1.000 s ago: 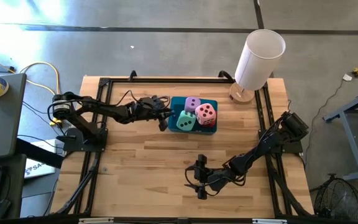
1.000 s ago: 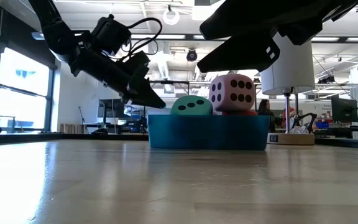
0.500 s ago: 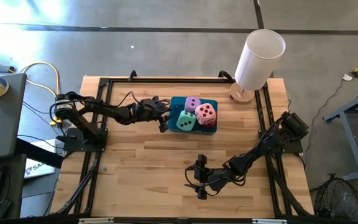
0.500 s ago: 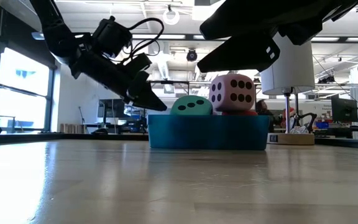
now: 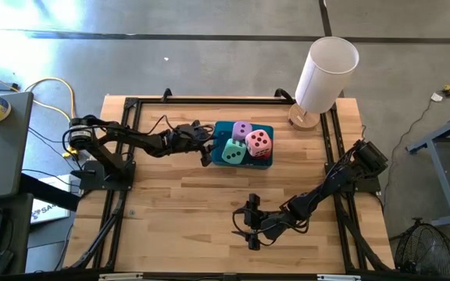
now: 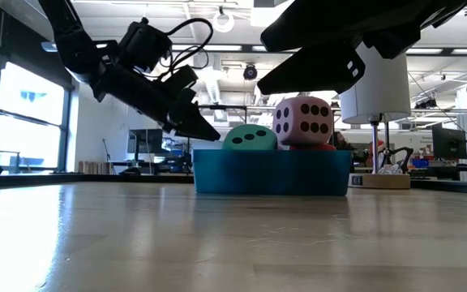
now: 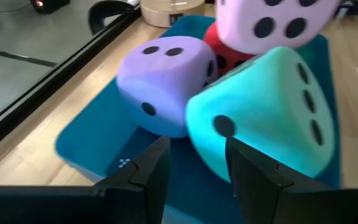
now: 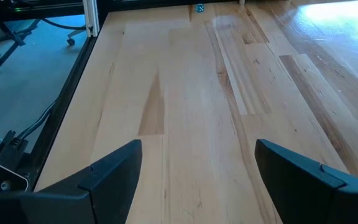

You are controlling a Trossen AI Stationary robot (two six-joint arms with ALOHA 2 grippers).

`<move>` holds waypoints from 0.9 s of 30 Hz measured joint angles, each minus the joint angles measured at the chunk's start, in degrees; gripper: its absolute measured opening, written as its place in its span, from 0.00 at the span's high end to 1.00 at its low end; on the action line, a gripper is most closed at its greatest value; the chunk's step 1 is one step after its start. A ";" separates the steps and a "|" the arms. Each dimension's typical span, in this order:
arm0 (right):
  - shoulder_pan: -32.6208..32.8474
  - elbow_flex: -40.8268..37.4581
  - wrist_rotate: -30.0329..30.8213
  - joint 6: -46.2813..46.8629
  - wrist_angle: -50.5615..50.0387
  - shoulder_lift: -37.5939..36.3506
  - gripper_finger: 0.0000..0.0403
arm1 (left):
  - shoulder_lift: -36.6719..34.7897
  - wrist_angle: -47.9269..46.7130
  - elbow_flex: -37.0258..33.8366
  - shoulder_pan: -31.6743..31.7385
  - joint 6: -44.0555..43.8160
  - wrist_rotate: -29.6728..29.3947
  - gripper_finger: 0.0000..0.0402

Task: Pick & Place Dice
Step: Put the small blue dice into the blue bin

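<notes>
The teal tray [image 5: 266,161] sits on the wooden table [image 5: 178,203] toward twelve o'clock from the table's middle, and all four dice are piled in it. From above, the lilac die [image 5: 242,130] lies at the tray's twelve o'clock side, the mint green die [image 5: 233,151] at its seven o'clock corner, and the pink die [image 5: 258,141] rides on top toward three o'clock, with the red die [image 5: 262,155] mostly covered beneath it. In the low view the green and pink dice stand above the tray's rim, the pink one highest.

The left gripper [image 5: 206,150] hangs just off the tray's nine o'clock edge, tilted down toward it. Its fingers [image 7: 152,169] stand a little apart with nothing between them, the tips just short of the green die and over the tray's near wall.

The right gripper [image 5: 250,232] waits near the table's six o'clock edge, well apart from the tray, jaws spread wide and empty over bare wood.

Open board lies between the tray and the right gripper, and more toward the eight o'clock corner. A white cylinder [image 5: 326,70] on a round wooden base stands at the one o'clock corner, near the tray. Black rails [image 5: 119,211] run along the table's nine and three o'clock sides.
</notes>
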 joint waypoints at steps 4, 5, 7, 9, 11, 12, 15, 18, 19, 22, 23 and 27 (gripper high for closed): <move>0.00 0.00 0.00 0.00 0.00 0.00 0.24 | -0.17 0.06 0.00 -1.60 2.39 0.00 0.63; 0.01 0.00 0.00 0.03 0.00 0.00 0.24 | -0.17 -0.03 0.00 -2.13 3.65 0.00 0.63; 0.01 0.00 0.00 0.11 -0.01 0.00 0.24 | -0.17 -0.04 0.00 -3.29 6.20 0.00 0.63; 0.02 0.00 0.00 0.19 0.00 0.00 0.24 | -0.17 -0.05 0.00 -4.60 8.73 0.00 0.63; 0.00 0.00 0.00 0.36 -0.01 0.00 0.24 | -0.17 0.02 0.00 -5.96 11.17 0.00 0.63; 0.02 0.00 0.00 0.43 -0.01 0.00 0.24 | -0.17 0.14 0.00 -6.70 12.37 0.00 0.63; 0.04 0.00 -0.03 0.84 -0.02 0.00 0.24 | -0.17 0.40 0.00 -9.18 14.99 0.00 0.63; 0.04 0.00 -0.17 1.42 -0.17 0.00 0.24 | -0.17 1.12 0.00 -11.70 16.55 0.00 0.63; 0.04 0.00 -0.24 1.42 -0.17 0.00 0.24 | -0.17 1.38 0.00 -12.55 16.88 0.00 0.63; 0.04 0.00 -0.61 1.44 -0.17 0.00 0.24 | -0.17 2.06 0.00 -14.81 18.02 0.02 0.63; 0.04 0.00 -0.61 1.44 -0.16 0.00 0.24 | -0.17 2.45 0.00 -15.53 18.39 0.00 0.63; 0.04 0.00 -0.90 1.49 -0.17 0.00 0.24 | -0.17 4.73 0.00 -18.08 18.41 0.02 0.63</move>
